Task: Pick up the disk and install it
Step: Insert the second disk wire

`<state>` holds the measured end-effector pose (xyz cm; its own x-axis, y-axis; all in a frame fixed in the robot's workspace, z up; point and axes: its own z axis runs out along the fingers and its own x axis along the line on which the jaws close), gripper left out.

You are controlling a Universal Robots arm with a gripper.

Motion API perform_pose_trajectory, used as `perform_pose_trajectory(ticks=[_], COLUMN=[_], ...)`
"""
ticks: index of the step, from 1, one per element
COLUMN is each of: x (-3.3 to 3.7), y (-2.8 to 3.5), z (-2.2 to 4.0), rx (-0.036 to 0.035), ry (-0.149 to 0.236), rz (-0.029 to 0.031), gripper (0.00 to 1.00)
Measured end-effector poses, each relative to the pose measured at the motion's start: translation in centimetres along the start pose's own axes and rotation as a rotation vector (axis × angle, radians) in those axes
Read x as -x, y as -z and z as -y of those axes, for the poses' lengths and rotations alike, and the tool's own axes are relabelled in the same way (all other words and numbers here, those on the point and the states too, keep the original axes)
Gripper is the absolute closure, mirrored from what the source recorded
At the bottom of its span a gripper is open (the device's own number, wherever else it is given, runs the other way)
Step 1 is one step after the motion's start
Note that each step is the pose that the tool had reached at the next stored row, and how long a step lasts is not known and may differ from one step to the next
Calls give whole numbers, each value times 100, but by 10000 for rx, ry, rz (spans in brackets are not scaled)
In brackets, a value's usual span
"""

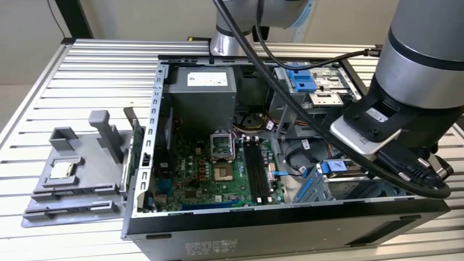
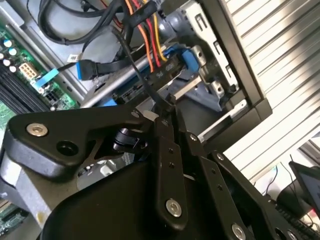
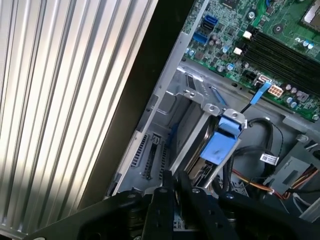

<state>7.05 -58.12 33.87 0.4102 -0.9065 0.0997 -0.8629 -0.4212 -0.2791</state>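
Now, from the exterior view's left to its right:

Grey fixture (image 1: 76,176): sits on the slatted metal table (image 1: 87,81), just beside the open computer case (image 1: 290,217); a small square chip (image 1: 62,169) lies in one of its recesses.

Motherboard (image 1: 210,174): green, flat on the case floor, with dark memory slots (image 1: 254,168) along its exterior-view right side.

Power supply (image 1: 199,103): grey box at the far end of the case.

Blue bracket (image 1: 301,81): rests in the far bay, near the exterior view's right wall.

Disk (image 3: 220,142): in the first wrist view it stands tilted inside the metal drive cage (image 3: 192,107), its blue carrier tab uppermost and the silver edge beneath; in the exterior view the blue tab (image 1: 333,167) shows just under the wrist.

Gripper (image 2: 167,117): its black fingers (image 2: 162,150) are drawn together into a narrow point, tips apparently touching, with nothing seen between them; in both wrist views they hang just above the disk, and contact cannot be told.

Cables (image 2: 145,30): red, orange and black leads run into the bay past the fingertips.
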Motion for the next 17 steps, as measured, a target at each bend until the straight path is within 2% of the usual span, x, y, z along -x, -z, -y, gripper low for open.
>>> perform_pose_trajectory(ticks=[3, 5, 8, 12, 17], x=[37, 52, 68, 77, 79], y=[28, 37, 39, 39, 38], z=[-76, -101, -104, -100, -99], rx=[-10, -29, -95, -97, -72], ry=[-67, -144, -222, -239, -646], rz=[4, -6, -25, -32, -115], gripper=[100, 100, 100, 100, 100])
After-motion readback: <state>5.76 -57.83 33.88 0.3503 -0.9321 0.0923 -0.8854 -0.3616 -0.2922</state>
